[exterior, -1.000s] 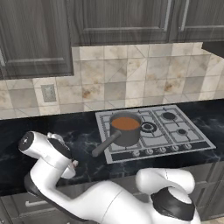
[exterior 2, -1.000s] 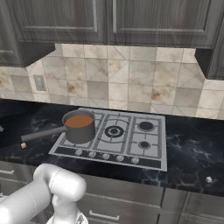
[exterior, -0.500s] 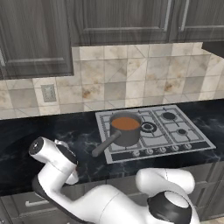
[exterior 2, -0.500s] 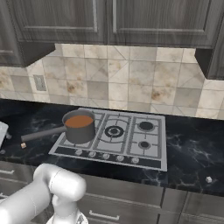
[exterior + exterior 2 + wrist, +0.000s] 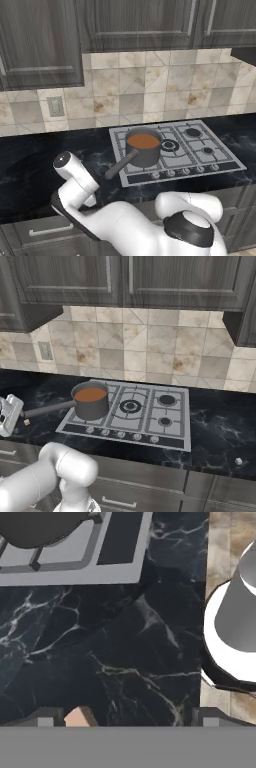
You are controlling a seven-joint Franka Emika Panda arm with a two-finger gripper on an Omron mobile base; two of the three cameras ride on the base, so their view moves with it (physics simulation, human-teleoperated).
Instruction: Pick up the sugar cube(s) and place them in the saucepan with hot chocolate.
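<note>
As the arm swings right, the gripper (image 5: 127, 718) (wide open, holding nothing) nears the cube (image 5: 80, 717), well short of the saucepan (image 5: 90, 400).

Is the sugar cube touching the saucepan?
Apart. In the right base view the sugar cube lies on the black counter beyond the handle's tip, well clear of the saucepan.

A grey saucepan (image 5: 91, 401) of reddish-brown liquid sits on the stove (image 5: 131, 413); a tiny sugar cube (image 5: 26, 422) lies by its handle tip.
</note>
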